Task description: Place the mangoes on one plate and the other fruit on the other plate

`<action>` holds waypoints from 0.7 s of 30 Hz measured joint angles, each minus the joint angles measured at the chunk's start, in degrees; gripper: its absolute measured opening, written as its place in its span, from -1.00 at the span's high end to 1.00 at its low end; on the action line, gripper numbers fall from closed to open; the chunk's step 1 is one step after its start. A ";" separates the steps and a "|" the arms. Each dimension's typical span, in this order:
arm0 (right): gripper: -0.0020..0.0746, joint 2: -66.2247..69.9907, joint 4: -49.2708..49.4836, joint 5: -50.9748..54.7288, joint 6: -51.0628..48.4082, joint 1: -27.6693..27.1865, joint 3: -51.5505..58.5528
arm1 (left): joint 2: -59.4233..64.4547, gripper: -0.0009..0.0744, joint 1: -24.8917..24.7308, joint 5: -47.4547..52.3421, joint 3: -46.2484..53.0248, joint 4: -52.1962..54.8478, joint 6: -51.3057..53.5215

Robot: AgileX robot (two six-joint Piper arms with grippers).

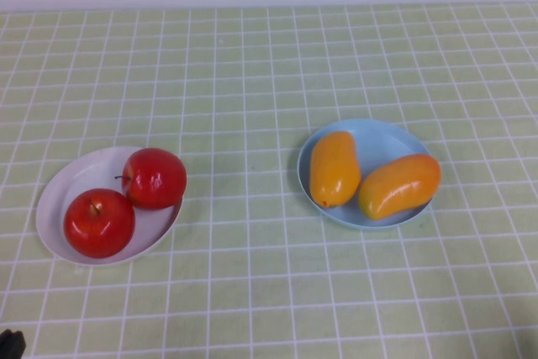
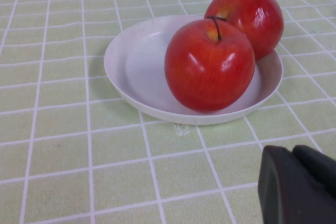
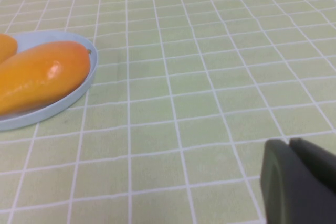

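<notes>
Left gripper (image 2: 299, 182) near apples (image 2: 210, 64); right gripper (image 3: 299, 182) near mangoes (image 3: 42, 74); both closed.

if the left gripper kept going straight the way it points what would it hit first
Probably the white plate rim, then the nearer red apple. The left gripper sits low over the tablecloth; depth is unclear. The right gripper is parked near the blue plate.

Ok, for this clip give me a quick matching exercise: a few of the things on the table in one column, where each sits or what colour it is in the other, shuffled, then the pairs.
Column one:
1. mangoes
2. apples
3. left hand
4. tablecloth

Column two:
A. on the white plate
B. green with white grid lines
C. on the blue plate
D. low over the cloth, near the white plate

Right hand is low over bare cloth beside the blue plate.

Pairs: 1-C, 2-A, 3-D, 4-B
</notes>
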 joint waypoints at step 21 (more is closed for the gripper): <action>0.99 0.00 -0.09 0.14 0.40 0.00 0.04 | 0.00 0.97 0.00 0.00 0.00 0.00 0.00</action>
